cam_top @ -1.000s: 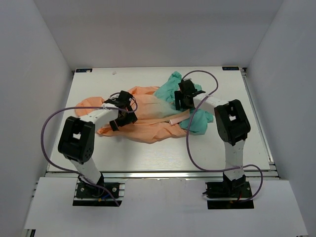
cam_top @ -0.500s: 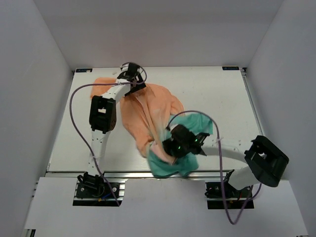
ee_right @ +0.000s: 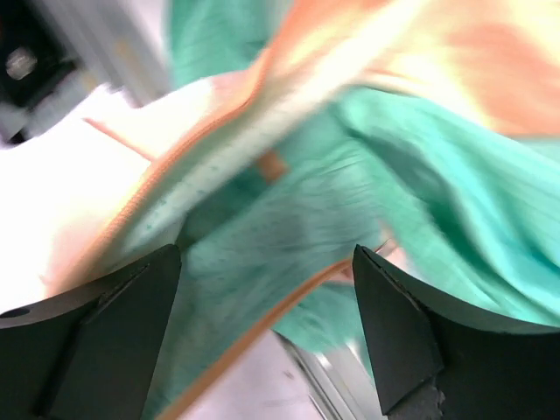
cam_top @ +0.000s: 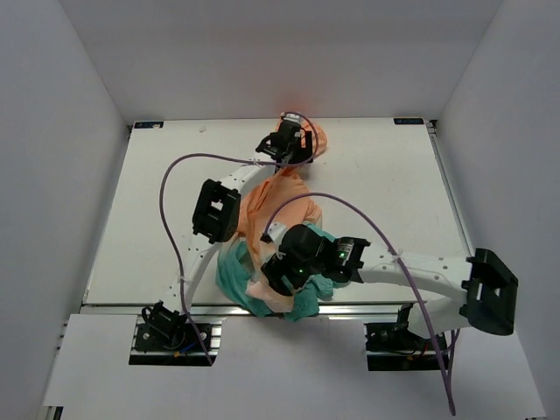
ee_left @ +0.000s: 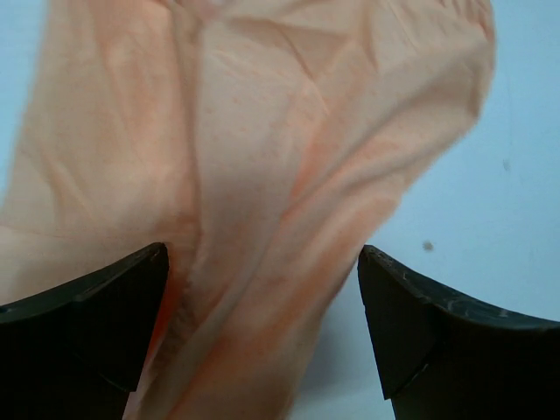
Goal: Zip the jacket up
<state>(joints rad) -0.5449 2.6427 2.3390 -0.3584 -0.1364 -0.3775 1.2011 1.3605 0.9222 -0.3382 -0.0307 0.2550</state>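
The jacket lies stretched from the back middle of the table to its near edge, peach at the far end and teal at the near end. My left gripper is at the far peach end. In the left wrist view its jaws stand wide apart over peach fabric. My right gripper is over the teal hem. In the right wrist view it is open, with teal fabric and an orange zipper edge between the fingers.
The white table is walled on three sides. Purple cables loop over the left half and over the jacket. The metal rail of the near table edge runs right by the teal hem.
Both arms swung far round. The jacket was dragged from a sideways heap at the table's middle into a line from back to front. The left gripper went to the back middle, the right to the near edge.
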